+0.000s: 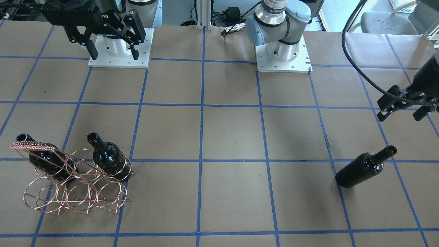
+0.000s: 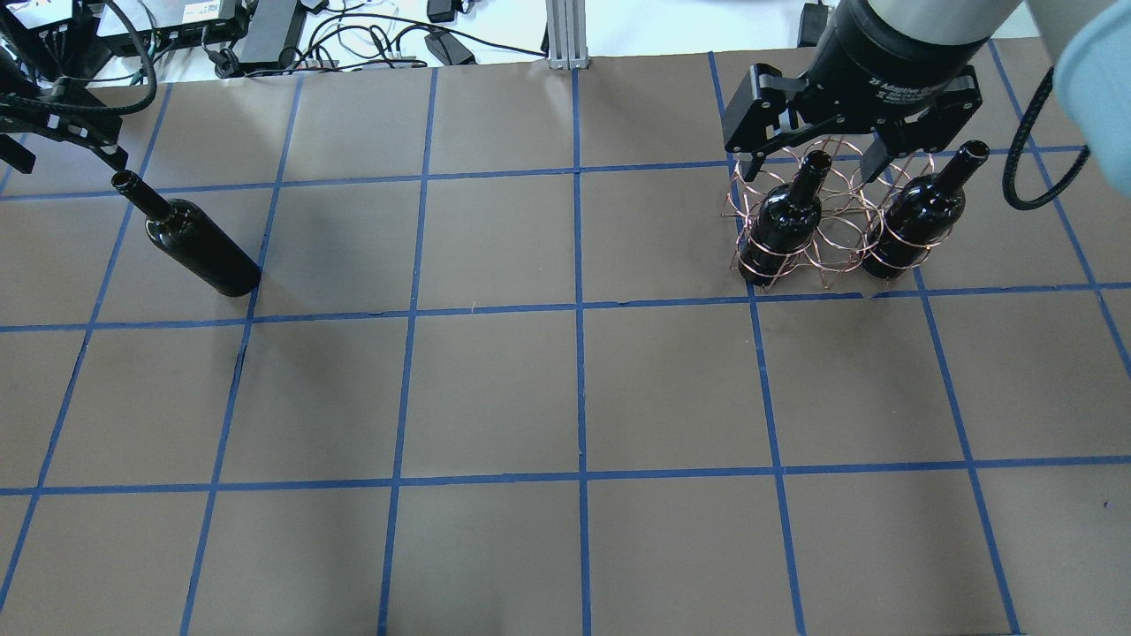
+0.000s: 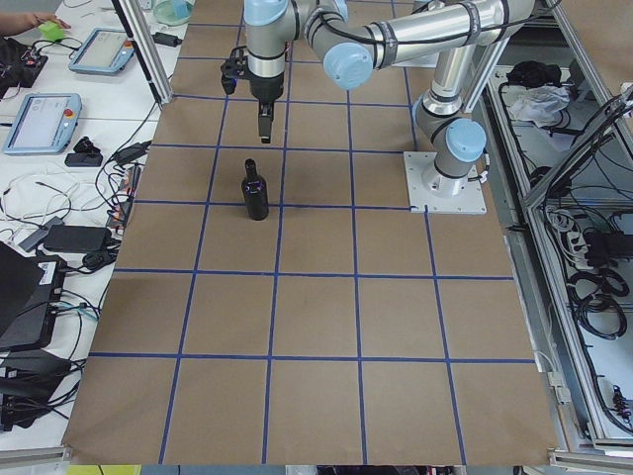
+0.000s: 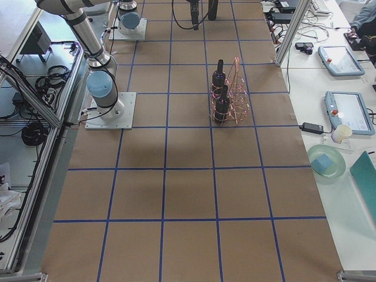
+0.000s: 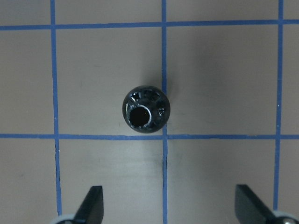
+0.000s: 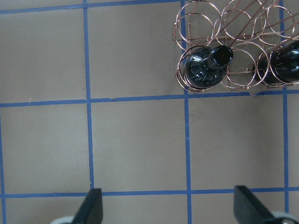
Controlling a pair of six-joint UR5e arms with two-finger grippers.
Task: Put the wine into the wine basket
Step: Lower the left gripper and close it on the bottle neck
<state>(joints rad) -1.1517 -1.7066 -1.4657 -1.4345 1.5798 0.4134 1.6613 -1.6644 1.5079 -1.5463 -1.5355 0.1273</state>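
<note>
A dark wine bottle [image 1: 365,168] stands upright on the table, apart from the rack; it also shows in the overhead view [image 2: 194,243]. My left gripper [image 1: 401,115] hangs open and empty above and beside it; the left wrist view looks down on the bottle's mouth [image 5: 145,109] ahead of the open fingers. The copper wire basket [image 1: 73,192] holds two upright bottles [image 2: 786,216] [image 2: 914,221] with a free ring between them. My right gripper [image 2: 813,159] is open and empty, high over the table beside the basket.
The brown paper table has a blue tape grid [image 2: 579,309]. The two arm bases [image 1: 283,51] [image 1: 120,51] stand at its robot side. Cables and power bricks [image 2: 292,35] lie beyond the far edge.
</note>
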